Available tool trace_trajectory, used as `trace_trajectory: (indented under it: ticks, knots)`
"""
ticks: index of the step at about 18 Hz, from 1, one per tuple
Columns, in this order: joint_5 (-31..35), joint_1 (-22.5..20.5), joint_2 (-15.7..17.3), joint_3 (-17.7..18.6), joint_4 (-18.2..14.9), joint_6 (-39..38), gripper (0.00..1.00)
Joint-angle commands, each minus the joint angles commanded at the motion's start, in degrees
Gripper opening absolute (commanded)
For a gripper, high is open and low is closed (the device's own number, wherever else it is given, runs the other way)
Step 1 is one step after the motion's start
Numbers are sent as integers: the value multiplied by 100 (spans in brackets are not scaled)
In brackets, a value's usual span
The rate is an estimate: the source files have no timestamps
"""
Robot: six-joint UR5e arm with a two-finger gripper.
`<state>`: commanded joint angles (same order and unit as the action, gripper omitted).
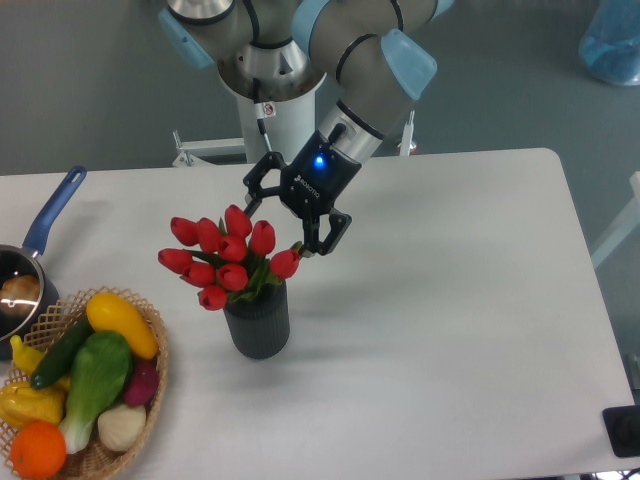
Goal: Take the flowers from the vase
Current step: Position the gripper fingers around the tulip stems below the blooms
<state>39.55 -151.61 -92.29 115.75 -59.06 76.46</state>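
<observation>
The flowers [225,255], a bunch of red tulip buds with green leaves, stand in the vase [258,320], a small dark grey ribbed pot on the white table. My gripper [283,226] is open and empty. It hangs just behind and to the right of the buds, tilted down towards them. One fingertip [318,243] is close to the rightmost bud and the other [250,205] sits above the top buds. The stems are hidden inside the vase.
A wicker basket [150,375] of toy vegetables and fruit sits at the front left, close to the vase. A blue-handled saucepan [45,215] lies at the left edge. The arm's base [268,90] stands behind the table. A dark object [625,430] is at the front right corner.
</observation>
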Motion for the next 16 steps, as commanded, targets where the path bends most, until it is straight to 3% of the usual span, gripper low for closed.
trace_trajectory:
  ticks: [16]
  knots:
    - [36,35,-378,-343,229,26,100]
